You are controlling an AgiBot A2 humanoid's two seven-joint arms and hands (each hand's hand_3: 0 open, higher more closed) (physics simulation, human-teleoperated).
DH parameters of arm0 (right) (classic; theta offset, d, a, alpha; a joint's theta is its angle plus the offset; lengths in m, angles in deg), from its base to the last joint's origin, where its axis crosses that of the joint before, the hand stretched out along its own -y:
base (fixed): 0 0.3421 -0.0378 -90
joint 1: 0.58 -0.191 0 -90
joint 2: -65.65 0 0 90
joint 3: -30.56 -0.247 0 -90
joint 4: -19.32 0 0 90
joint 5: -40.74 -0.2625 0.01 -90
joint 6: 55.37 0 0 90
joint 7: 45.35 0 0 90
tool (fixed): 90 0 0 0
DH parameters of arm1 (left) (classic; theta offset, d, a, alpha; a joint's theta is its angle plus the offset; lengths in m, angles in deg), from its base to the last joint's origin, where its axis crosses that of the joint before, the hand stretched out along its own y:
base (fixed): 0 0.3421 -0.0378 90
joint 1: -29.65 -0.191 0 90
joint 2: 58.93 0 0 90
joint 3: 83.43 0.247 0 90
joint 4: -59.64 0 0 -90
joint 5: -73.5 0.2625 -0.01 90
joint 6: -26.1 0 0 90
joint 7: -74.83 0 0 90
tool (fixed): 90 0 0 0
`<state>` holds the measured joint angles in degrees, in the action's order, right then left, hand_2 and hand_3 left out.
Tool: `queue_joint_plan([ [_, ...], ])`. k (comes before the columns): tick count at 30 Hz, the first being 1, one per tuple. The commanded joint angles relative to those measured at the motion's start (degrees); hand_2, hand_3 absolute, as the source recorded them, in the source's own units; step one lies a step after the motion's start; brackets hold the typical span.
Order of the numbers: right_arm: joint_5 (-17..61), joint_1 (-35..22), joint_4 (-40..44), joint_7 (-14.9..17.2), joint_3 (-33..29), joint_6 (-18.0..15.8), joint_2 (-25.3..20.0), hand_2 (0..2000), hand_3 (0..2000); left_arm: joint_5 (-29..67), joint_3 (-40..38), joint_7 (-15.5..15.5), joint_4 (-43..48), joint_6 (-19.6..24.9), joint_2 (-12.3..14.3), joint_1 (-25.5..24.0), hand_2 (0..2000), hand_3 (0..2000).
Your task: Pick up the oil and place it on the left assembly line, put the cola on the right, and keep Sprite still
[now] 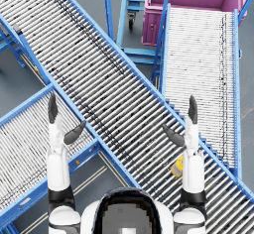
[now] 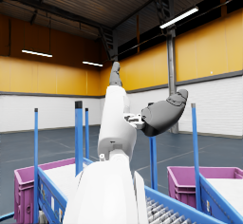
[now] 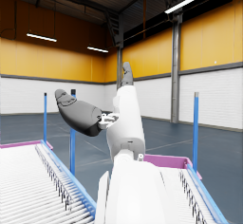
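- head view: left hand (image 1: 60, 125) at centre left and right hand (image 1: 184, 129) at centre right, both fingers spread wide, holding nothing. the yellow oil bottle (image 1: 176, 168) is on the diagonal roller conveyor (image 1: 109, 79) at lower right, just beside the right forearm and partly hidden by it.
- left wrist view: left hand wide and empty at mid-frame; pink bin (image 2: 26, 182) at lower left.
- right wrist view: right hand wide and empty at mid-frame; a side conveyor (image 3: 28, 185) at lower left.

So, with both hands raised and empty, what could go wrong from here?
1. The yellow item is half hidden behind the right arm, so it could be misidentified or grasped badly.
2. It sits on the rollers close to that arm; lowering the right hand could knock it and send it rolling away.
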<state>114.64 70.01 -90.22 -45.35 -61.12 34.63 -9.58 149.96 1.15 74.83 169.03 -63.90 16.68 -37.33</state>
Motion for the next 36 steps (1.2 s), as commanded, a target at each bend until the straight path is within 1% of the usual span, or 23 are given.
queue_joint_plan([
  [1,0.00,0.04,-0.49,0.00,-1.15,0.00,-0.08,0,0,0.00,-0.44,0.00,0.04,0.00,0.05,-0.11,0,0],
  [2,0.00,0.03,-0.49,0.00,-1.19,0.00,-0.16,0,0,0.00,-1.50,0.00,0.60,0.00,0.01,0.27,0,0],
  [9,0.00,0.58,-0.86,0.00,-2.09,0.00,-0.67,0,0,0.00,-1.63,0.00,0.37,0.00,0.41,-0.61,0,0],
  [15,0.00,0.35,-0.65,0.00,-2.03,0.00,-1.07,0,0,0.00,-1.86,0.00,0.33,0.00,0.35,0.87,0,0],
  [17,-0.01,0.47,-0.38,0.00,-1.56,0.00,-1.23,0,0,0.00,-1.70,0.00,0.25,0.00,0.63,-0.08,0,0],
  [18,-0.01,0.63,-0.37,0.00,-1.37,0.00,-1.31,0,0,0.00,-2.08,0.00,-0.05,0.00,0.50,0.70,0,0],
  [30,-0.01,1.50,-1.05,0.00,-2.04,0.00,-2.15,0,0,-0.01,-2.21,0.00,0.22,0.00,1.15,-0.16,0,0],
  [32,-0.01,1.67,-0.90,0.00,-2.56,0.00,-2.28,0,0,-0.01,-2.35,0.00,0.54,0.00,1.09,0.42,0,0],
  [35,-0.01,1.48,-1.05,0.00,-2.21,0.00,-2.45,0,0,-0.01,-2.34,0.00,0.37,0.00,1.36,-0.36,0,0],
  [36,-0.01,1.64,-1.00,0.00,-2.24,0.00,-2.52,0,0,-0.01,-2.65,0.00,0.45,0.00,1.23,0.26,0,0],
])
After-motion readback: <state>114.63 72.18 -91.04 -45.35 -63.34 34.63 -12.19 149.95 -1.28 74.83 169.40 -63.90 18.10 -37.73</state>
